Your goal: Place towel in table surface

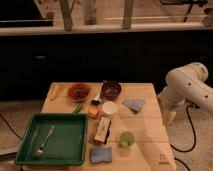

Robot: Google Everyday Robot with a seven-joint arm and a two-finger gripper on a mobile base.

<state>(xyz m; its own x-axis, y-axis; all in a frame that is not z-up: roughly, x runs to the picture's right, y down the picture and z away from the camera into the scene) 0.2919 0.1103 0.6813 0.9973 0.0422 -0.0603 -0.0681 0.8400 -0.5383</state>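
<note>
**Pale grey-blue towel (134, 105) lies on the wooden table surface (146, 134), gripper (170, 118) off to the side**

Light planks with visible seams make up the table surface; a small dark logo (161, 161) sits at its near right corner; the towel rests flat on the far right part of the planks, roughly triangular, just right of a white cup (109, 108) and apart from it.

The white arm (189, 85) bends in from the right; its gripper hangs pointing down beside the table's right edge, clear of the towel and touching nothing that shows; whether it is open or closed I cannot tell.

Behind the cup stands a dark reddish bowl (111, 90); left of that is an orange-brown dish (78, 92); a small orange item (94, 111) lies just left of the cup.

A green tray (50, 117) fills the near left side; a utensil (44, 142) lies inside it; right of the tray is a pale box (103, 130), then a green cup (126, 139); a thick blue sponge (101, 154) sits at the near edge, well apart from the towel.
</note>
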